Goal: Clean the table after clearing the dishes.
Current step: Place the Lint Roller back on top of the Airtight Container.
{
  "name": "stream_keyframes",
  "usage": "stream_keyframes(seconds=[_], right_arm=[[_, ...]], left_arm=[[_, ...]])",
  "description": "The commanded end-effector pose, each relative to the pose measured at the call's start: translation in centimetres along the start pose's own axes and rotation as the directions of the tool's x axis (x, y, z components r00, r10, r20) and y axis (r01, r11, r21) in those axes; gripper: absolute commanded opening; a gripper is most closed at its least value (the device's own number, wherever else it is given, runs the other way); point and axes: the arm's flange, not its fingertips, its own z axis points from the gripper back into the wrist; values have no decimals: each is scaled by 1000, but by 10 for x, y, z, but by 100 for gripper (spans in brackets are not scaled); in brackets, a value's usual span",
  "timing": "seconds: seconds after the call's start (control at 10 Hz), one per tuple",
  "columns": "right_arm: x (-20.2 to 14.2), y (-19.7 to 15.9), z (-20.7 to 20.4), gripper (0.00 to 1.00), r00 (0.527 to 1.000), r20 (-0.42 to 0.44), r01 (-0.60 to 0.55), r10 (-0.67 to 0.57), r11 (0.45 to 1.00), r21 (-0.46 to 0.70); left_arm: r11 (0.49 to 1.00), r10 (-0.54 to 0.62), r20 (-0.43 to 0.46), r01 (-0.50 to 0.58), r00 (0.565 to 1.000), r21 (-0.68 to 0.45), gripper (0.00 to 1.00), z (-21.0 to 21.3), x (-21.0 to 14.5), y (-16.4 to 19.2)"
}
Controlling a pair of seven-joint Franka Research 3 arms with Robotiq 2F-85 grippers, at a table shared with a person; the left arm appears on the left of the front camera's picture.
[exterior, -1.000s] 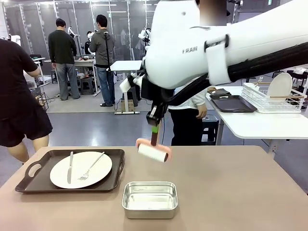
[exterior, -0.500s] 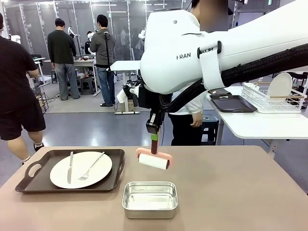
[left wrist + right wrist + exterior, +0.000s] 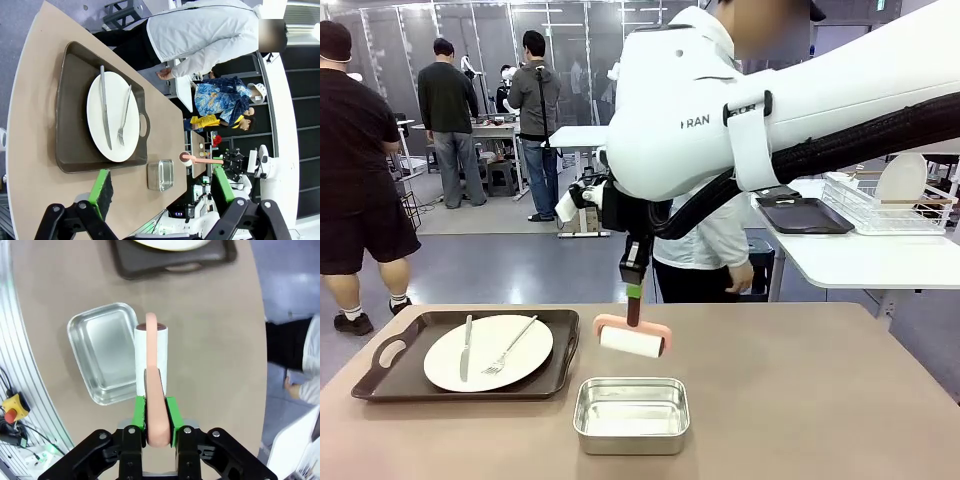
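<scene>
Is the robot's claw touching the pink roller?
Touching. In the right wrist view, the right gripper squeezes the pink roller by its handle, green pads on both sides.

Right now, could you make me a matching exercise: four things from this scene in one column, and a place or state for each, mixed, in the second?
1 plate
2 lint roller
3 steel pan
4 tray

A empty, near the robot's edge of the table
B carries a knife and a fork
C gripped in the right arm's jaws
D dark brown, under the plate

Pairs: 1-B, 2-C, 3-A, 4-D.
</scene>
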Motion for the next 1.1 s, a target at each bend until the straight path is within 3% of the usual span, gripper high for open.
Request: stream_keyframes(seconds=[0.0, 0.8, 1.0], right_arm=[[2, 7, -7, 22, 994, 19, -112, 112, 993, 33], [17, -9, -68, 22, 970, -19, -230, 243, 939, 257], [20, -19, -80, 22, 967, -53, -232, 251, 943, 240]], left_arm=[[1000, -2, 6, 2, 1000, -13, 100, 3, -1, -1], [1000, -2, 6, 2, 1000, -13, 100, 3, -1, -1], [1000, -2, 6, 2, 1000, -13, 100, 3, -1, -1]])
